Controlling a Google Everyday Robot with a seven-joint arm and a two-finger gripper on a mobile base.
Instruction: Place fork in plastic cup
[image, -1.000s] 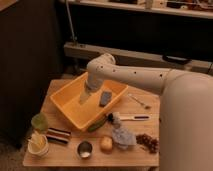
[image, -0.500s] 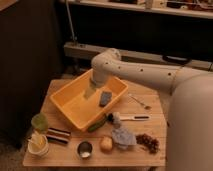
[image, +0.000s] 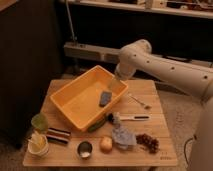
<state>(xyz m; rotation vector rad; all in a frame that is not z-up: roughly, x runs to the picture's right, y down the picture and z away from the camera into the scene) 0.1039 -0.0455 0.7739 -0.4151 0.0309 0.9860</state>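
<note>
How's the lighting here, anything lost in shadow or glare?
Camera view: warm light on the table, dark behind it; the fork glints faintly beside the yellow bin; the plastic cup sits dim at the left edge; the gripper hangs shadowed over the bin's far rim.

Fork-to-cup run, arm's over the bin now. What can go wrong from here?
1. The pincer hangs over the right rim of the yellow bin. The fork lies flat beside that rim, so a descent may clip it.
2. The plastic cup sits across the bin near the edge of the table, beside a white cup. A nudge might tip it.
</note>
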